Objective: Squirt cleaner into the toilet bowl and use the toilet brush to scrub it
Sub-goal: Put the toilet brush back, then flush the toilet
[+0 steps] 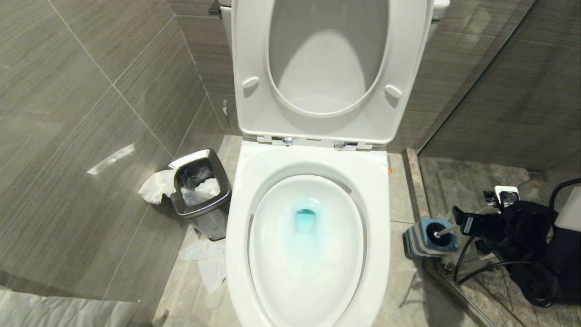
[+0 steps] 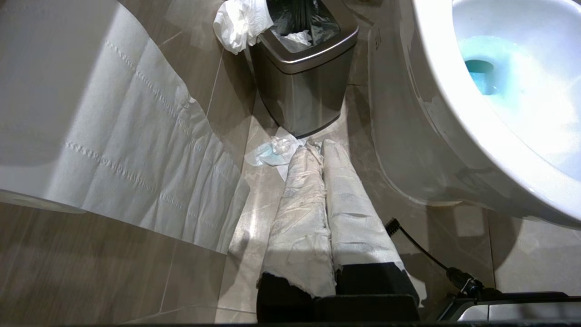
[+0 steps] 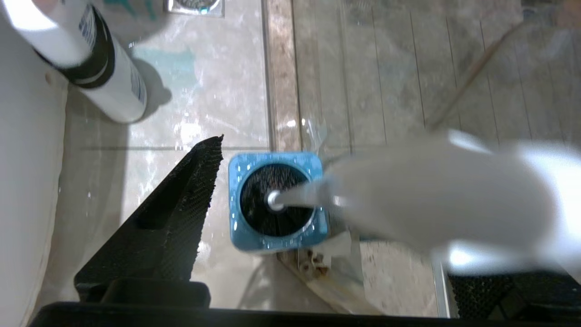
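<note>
My right hand [image 3: 327,213] is hanging wide open, empty, around the toilet brush [image 3: 408,200] handle. Light, stiff, probably slick plastic; I'm judging mid-handle as the grip point.

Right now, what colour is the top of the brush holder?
Light blue, around the black bristles; the holder shows best in the right wrist view.

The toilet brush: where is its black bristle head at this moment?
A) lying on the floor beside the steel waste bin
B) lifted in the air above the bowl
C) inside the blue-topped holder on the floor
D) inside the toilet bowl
C: the toilet brush has its black head down in the blue-topped holder, which stands on the floor to the right of the toilet bowl.
</note>
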Tool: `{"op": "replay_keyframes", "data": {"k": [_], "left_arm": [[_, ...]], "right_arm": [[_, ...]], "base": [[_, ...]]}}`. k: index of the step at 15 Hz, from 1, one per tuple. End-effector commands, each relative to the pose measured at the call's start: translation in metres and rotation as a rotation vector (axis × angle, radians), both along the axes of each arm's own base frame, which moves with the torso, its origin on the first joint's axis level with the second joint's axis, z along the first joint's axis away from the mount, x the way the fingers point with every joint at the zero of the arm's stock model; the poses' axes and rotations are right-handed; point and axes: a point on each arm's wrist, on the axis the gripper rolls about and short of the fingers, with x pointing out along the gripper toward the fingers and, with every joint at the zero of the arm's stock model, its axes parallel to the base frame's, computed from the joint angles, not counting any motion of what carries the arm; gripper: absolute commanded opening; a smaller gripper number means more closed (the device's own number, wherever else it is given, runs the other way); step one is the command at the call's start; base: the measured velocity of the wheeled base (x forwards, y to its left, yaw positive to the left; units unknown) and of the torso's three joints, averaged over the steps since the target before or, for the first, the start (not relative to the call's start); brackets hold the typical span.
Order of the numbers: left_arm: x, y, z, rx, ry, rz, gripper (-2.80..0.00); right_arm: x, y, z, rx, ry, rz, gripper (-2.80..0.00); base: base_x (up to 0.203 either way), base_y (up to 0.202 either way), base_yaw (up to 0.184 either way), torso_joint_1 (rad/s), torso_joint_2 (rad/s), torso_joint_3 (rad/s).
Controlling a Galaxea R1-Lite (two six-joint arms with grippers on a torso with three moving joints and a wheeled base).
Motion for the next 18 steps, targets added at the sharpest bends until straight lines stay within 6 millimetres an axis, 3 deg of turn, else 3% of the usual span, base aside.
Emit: {"op": "replay_keyframes", "data": {"k": [1,4,10,18], "left_arm": [[0.000,0.000,0.000,0.000,0.002,0.001,-2.80],[0.000,0.000,0.000,0.000,0.002,0.001,-2.80],[0.000,0.000,0.000,-0.001,0.000,0.001,-2.80],[0.000,0.000,0.000,-0.008,0.000,0.002,-2.80]], "right_arm": [[-0.009,0.001,-0.002,0.002,0.023,-0.001,0.00],[-0.023,0.004,-0.001,0.009,0.055,0.004,0.00],[-0.054,0.015,0.018,0.006,0.057,0.033,0.00],[-0.089,0.025,0.058,-0.029,-0.039,0.112,0.00]], "base": [[0.000,0.000,0.000,0.000,0.00,0.000],[0.000,0.000,0.000,0.000,0.00,0.000],[0.000,0.000,0.000,0.000,0.00,0.000],[0.000,0.000,0.000,0.000,0.00,0.000]]}}
